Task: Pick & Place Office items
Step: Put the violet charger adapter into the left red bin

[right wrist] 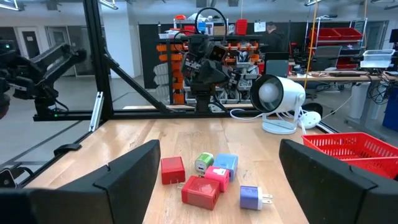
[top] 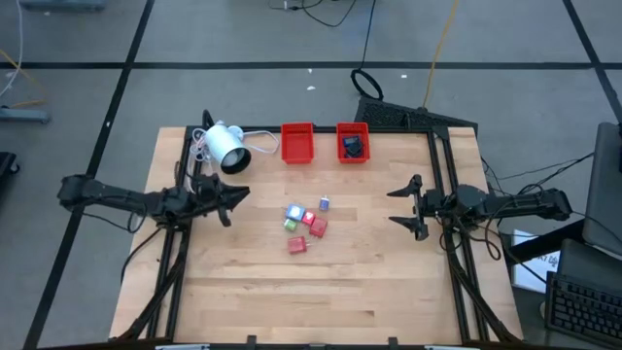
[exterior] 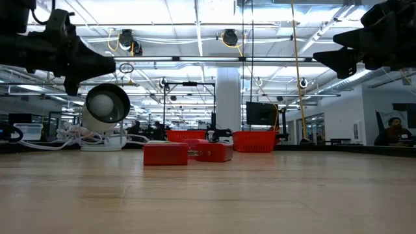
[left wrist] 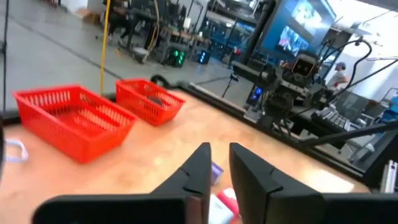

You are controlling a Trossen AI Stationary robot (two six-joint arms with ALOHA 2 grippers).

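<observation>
The office items (top: 304,225) lie in a loose cluster mid-table: red, pale blue, green and purple-blue pieces, each resting flat on the wood. The right wrist view shows them close up (right wrist: 211,177). Some dark pieces lie in the right red tray. My left gripper (top: 233,202) hovers left of the cluster; its fingers stand close together with a narrow gap (left wrist: 219,155) and hold nothing. My right gripper (top: 403,206) hovers right of the cluster, wide open (right wrist: 217,155), and is empty. In the low view both grippers hang above the table.
Two red trays (top: 296,154) (top: 366,131) stand side by side at the table's far edge. A white lamp-like device (top: 225,146) with a cable sits at the far left, just beyond my left gripper. Black frame bars run along both table sides. Bare wood lies on the near side of the cluster.
</observation>
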